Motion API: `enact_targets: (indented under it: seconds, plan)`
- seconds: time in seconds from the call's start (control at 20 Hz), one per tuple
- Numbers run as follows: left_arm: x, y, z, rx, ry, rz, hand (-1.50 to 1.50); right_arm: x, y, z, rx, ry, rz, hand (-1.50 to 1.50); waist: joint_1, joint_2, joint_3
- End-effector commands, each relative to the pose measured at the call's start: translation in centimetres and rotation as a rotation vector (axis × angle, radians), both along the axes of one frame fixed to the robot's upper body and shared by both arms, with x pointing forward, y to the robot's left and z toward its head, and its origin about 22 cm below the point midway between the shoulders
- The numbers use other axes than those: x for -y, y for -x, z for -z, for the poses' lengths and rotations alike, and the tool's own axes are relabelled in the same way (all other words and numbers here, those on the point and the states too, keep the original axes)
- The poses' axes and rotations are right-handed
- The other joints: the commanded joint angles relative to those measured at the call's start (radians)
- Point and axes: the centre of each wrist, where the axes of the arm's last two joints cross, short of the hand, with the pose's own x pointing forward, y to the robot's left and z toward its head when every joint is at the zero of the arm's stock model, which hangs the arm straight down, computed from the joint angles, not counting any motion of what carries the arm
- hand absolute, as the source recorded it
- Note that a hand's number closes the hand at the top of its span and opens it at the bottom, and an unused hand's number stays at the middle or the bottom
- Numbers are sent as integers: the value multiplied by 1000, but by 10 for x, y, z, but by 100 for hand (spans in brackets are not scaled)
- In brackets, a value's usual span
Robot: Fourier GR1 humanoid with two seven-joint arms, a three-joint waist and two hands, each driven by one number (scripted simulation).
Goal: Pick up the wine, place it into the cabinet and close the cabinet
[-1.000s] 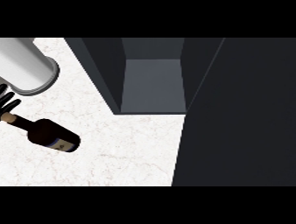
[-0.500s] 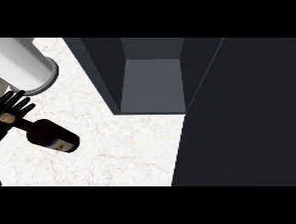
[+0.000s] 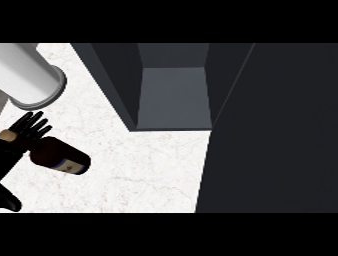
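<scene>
The wine bottle (image 3: 63, 159) stands upright on the white marble counter (image 3: 142, 170) at the left. It is dark with a pale label, and its tan-tipped neck points to the upper left. My left hand (image 3: 9, 150) comes in from the left edge. It is open, and its spread fingers (image 3: 32, 125) lie behind the bottle's neck. The dark cabinet (image 3: 173, 95) stands open at the top middle with nothing inside. My right hand shows nowhere.
The cabinet's dark open door (image 3: 283, 130) fills the right side of the view. A light grey cylinder (image 3: 20, 75) slants in from the top left corner and ends just above the hand. Bare counter lies between the bottle and the cabinet.
My left hand has moved further rightwards into view. The bottle stands about where it was.
</scene>
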Motion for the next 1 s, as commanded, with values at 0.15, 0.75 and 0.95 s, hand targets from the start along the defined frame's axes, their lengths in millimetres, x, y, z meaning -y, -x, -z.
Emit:
enact_targets:
  seconds: [0.15, 0.75, 0.95]
  plan:
    - [13, -20, 27, -19, -3, 3, -150, 2, 25, -6, -1, 8, -85, -150, -7, 1, -1]
    - [15, 0, 76, -96, 64, -2, -150, -5, 20, 0, -14, -28, -98, -150, -4, 1, -2]
    - [31, -20, 73, -93, 74, 35, -150, 1, 21, -3, -10, -12, -84, -150, -9, 0, -1]
